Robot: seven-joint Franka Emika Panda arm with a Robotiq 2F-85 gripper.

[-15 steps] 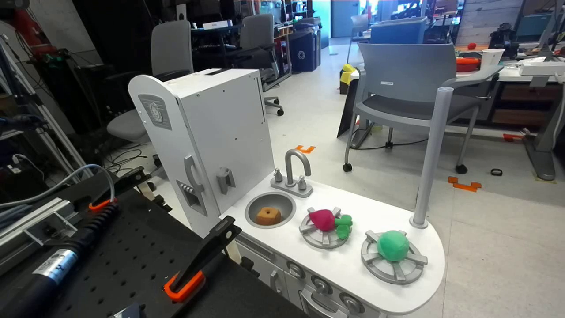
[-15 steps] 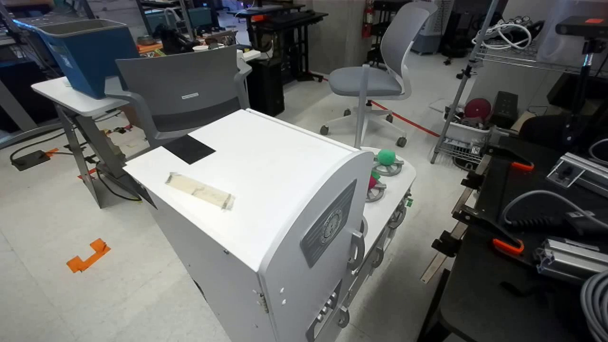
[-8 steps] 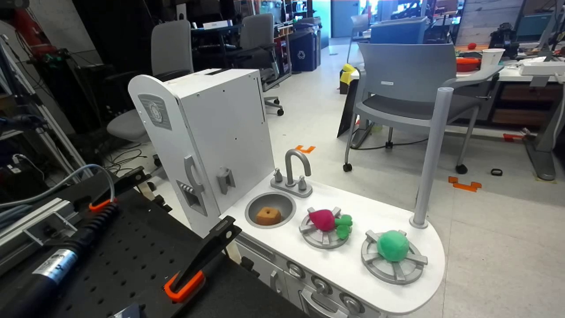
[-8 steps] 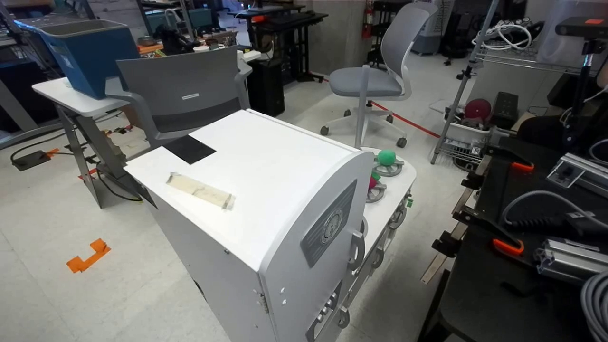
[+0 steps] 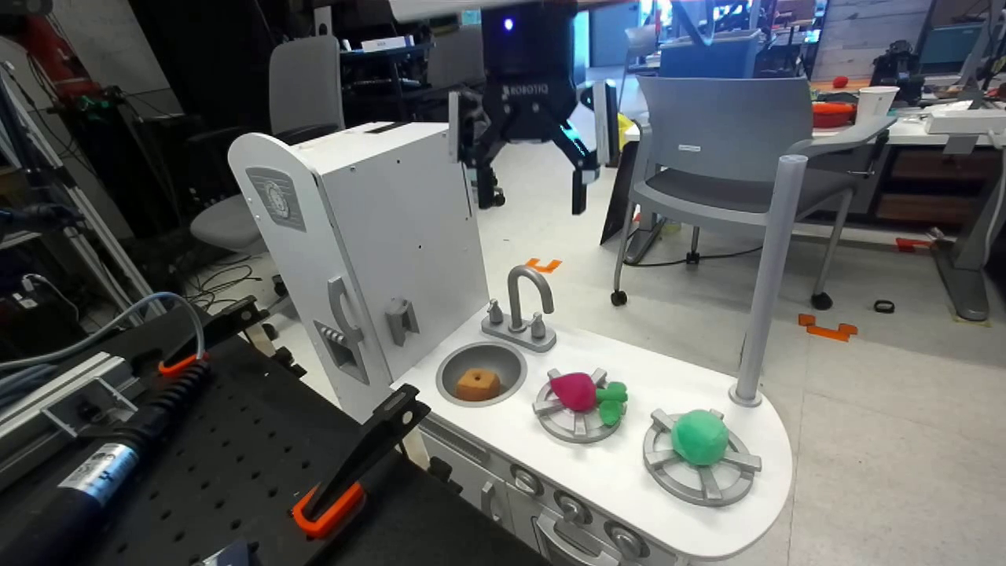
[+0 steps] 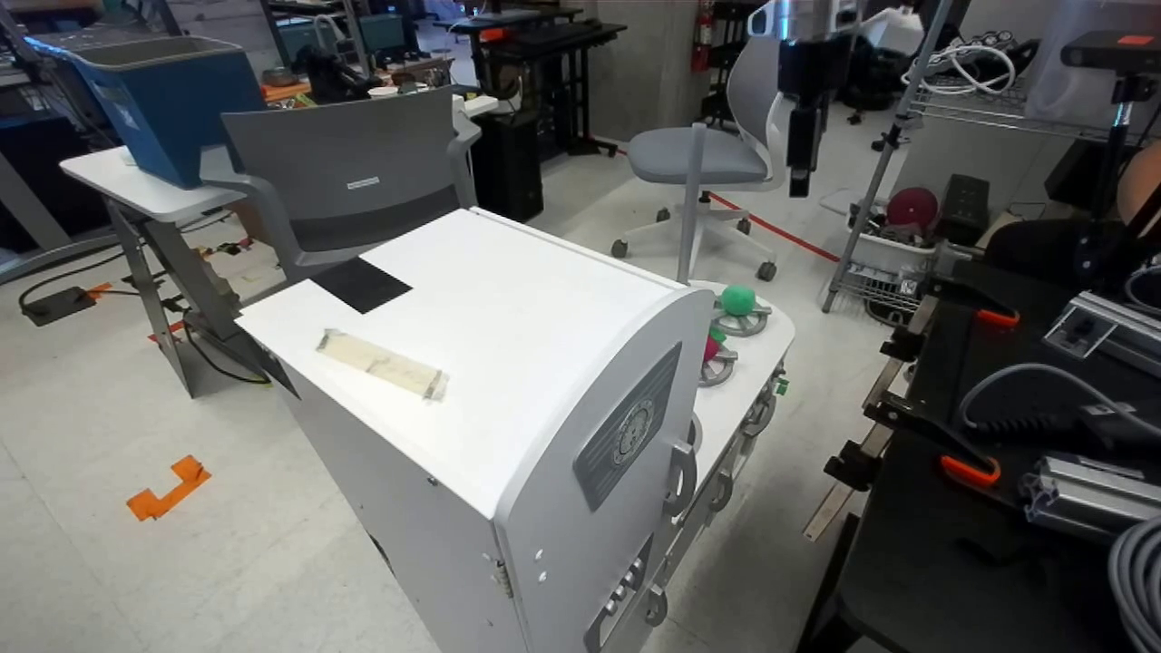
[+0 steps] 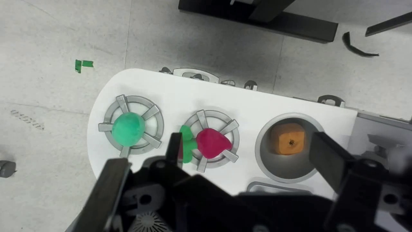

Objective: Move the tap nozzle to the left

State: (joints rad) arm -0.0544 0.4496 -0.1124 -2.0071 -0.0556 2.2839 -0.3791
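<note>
- In an exterior view, the tap nozzle (image 5: 515, 303) is standing near the centre of the frame, just above the sink bowl (image 5: 508, 363) on the white bench (image 5: 629, 481); its hooked spout is curving over to the right.
- The claw (image 5: 532, 198) is hanging at upper centre, its two fingers standing apart and pointing down, above the tap nozzle in the frame and clear of it.
- An orange-brown block (image 5: 477, 384) is lying in the sink bowl, a pink-and-green toy (image 5: 576, 391) is resting on the middle burner (image 5: 580, 430), and a green ball (image 5: 699, 437) is sitting on the end burner (image 5: 710, 481), lower right.
- A white cabinet (image 5: 401, 228) is rising left of centre.
- In an exterior view, a blue bin (image 6: 177, 118) is standing at upper left and the cabinet is filling the middle.
- There the claw is hanging at upper right, beside a grey swivel chair (image 6: 739, 159) in the frame.
- In the wrist view, the claw is occupying the bottom, its fingers (image 7: 174, 146) standing wide apart, one left of centre, one at right.
- The left one is overlapping the toy's green part; the green ball is sitting farther left.
- Just below the sink bowl, what is probably the tap nozzle's base (image 7: 276, 189) is peeking out, mostly hidden by the claw.
</note>
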